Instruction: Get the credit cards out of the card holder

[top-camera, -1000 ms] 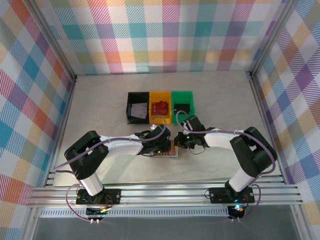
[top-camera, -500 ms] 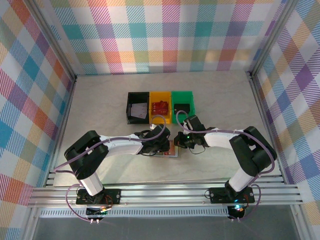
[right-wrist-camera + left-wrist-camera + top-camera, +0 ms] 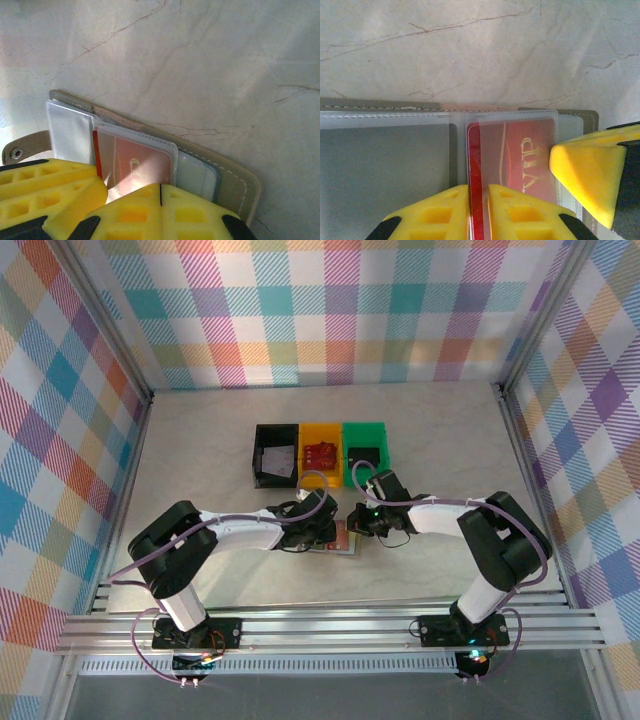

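Top view bright, even, sharp. Wrist views: yellow fingers (image 3: 440,215) blurred up close; pale glare on surface (image 3: 250,70).

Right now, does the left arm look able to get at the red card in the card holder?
Probably yes. The left gripper sits right at the red card, whose bare edge shows between its jaws. The shut right gripper sits over the card holder beside it, not across that edge.
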`<state>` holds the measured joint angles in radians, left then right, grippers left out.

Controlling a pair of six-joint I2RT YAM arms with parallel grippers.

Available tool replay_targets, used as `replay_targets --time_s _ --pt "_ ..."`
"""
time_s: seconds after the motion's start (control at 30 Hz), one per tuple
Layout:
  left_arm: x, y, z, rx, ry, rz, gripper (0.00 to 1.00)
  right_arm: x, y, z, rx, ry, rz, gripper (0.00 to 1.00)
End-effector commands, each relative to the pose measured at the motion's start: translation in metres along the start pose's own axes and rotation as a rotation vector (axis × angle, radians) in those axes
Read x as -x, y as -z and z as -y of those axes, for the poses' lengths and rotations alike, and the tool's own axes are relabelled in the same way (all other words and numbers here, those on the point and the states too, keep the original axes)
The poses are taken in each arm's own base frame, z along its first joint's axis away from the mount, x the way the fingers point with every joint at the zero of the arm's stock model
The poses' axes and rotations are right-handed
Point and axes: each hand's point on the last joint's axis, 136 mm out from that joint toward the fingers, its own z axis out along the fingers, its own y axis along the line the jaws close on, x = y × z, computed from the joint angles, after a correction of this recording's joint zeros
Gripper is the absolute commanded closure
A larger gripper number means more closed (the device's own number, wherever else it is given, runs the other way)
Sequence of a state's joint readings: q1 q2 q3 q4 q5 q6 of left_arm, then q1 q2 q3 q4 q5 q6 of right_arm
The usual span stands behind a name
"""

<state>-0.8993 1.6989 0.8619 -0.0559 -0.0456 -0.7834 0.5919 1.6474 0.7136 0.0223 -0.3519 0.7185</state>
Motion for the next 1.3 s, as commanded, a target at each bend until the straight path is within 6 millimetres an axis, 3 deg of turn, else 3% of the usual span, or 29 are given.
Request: replay_targets --time_s 0.0,0.9,1.27 --pt "0.014 0.008 0.027 -0.145 0.029 0.053 0.84 -0.013 -0.010 0.011 -0.029 -0.023 -0.056 1.00" --pt "0.021 0.030 0.044 -0.361 0.074 0.091 0.89 -0.014 -0.009 0.009 -0.021 -0.019 -0.054 1.00" --pt "0.021 0.030 0.049 -0.398 0.077 0.088 1.00 -0.013 -0.009 0.008 -0.018 -0.017 -0.050 1.00"
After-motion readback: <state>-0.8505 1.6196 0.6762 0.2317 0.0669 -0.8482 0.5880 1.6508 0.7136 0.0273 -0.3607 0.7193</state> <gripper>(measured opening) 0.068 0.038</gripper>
